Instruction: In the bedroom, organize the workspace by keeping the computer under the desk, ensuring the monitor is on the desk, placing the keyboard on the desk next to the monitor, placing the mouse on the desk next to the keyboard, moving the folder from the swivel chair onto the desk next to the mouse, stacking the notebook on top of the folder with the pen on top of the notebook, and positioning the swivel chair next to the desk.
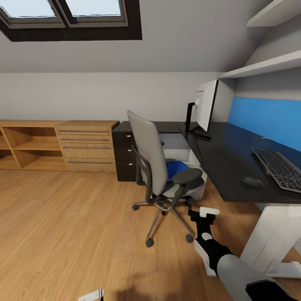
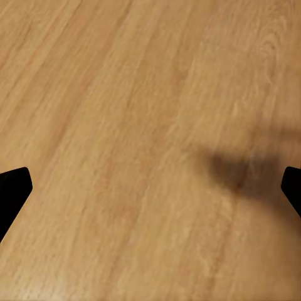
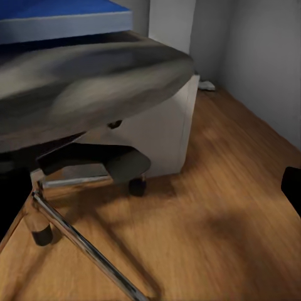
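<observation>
The grey swivel chair [image 1: 152, 161] stands on the wooden floor, left of the desk [image 1: 225, 161], with the blue folder [image 1: 176, 168] on its seat. On the black desk top are the monitor [image 1: 207, 104], the keyboard [image 1: 279, 168] and the mouse [image 1: 253, 182]. The light grey computer [image 1: 177, 145] sits under the desk behind the chair. My right gripper [image 1: 200, 213] is open, beside the chair, in front of the seat and folder [image 3: 63, 9]. My left gripper [image 2: 150, 188] is open over bare floor. The notebook and pen are out of view.
Low wooden shelving [image 1: 25, 144] and wooden drawers [image 1: 88, 146] line the far wall, with a black drawer unit [image 1: 124, 154] beside them. The desk's white pedestal leg [image 1: 271, 238] stands right of my right arm. Open floor [image 1: 62, 234] spreads to the left.
</observation>
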Tool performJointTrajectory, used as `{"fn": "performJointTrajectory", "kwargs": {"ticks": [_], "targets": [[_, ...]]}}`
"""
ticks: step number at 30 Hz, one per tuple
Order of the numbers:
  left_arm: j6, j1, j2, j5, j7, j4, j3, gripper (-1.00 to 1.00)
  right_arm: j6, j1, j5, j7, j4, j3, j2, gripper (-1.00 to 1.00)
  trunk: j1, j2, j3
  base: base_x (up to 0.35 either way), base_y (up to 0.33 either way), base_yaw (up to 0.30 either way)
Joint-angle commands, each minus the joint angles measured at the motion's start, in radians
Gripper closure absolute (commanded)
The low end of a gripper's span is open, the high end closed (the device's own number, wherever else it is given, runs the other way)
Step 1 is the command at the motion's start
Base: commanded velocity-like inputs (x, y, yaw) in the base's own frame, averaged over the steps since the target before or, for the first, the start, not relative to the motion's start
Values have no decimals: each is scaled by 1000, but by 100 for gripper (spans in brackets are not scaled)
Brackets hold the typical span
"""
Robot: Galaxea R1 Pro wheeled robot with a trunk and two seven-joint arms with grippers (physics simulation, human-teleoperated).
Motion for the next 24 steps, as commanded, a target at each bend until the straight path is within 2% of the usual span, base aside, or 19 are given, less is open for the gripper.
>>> {"fn": "performJointTrajectory", "kwargs": {"ticks": [1, 10, 24], "targets": [[-4, 0, 0, 9, 1, 0, 0, -100, -6, -1, -10, -4, 1, 9, -1, -100, 4, -8, -4, 0, 0, 0], [-4, 0, 1, 9, 1, 0, 0, -100, -15, -1, -10, -4, 2, 9, 0, -100, 38, -71, -32, 0, 0, 0], [-4, 0, 2, 9, 1, 2, 2, -100, -15, -1, -10, -5, 0, 9, 0, -100, 38, -71, -32, 0, 0, 0]]}}
